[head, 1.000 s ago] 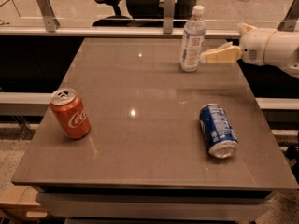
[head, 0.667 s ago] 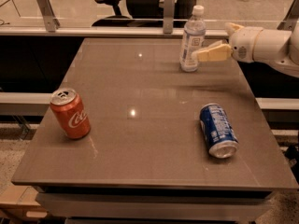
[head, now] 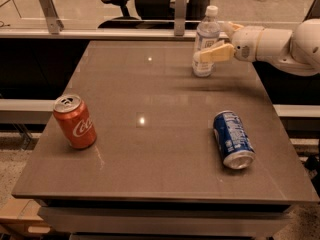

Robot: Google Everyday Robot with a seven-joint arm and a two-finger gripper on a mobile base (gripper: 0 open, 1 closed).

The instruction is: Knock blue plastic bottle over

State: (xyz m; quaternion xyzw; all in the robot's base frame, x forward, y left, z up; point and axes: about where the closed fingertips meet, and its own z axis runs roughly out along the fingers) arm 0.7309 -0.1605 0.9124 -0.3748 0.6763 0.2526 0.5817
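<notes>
The blue plastic bottle [head: 205, 29], clear with a white cap, stands upright at the far right of the grey table [head: 150, 89]. My gripper [head: 212, 41] reaches in from the right at the bottle's mid height. It is open. The near pale finger [head: 216, 53] lies across the front of the bottle's lower half. The far finger [head: 229, 27] shows just to the right of the bottle's neck. My white arm [head: 280, 41] stretches off the right edge.
A red cola can [head: 75, 121] stands upright at the near left. A blue-and-white soda can [head: 233, 139] lies on its side at the near right. A rail with metal posts [head: 180, 6] and office chairs stand behind the table's far edge.
My gripper has moved left, from just right of the bottle to where its near finger overlaps the bottle. The bottle still stands upright. The cans have not moved.
</notes>
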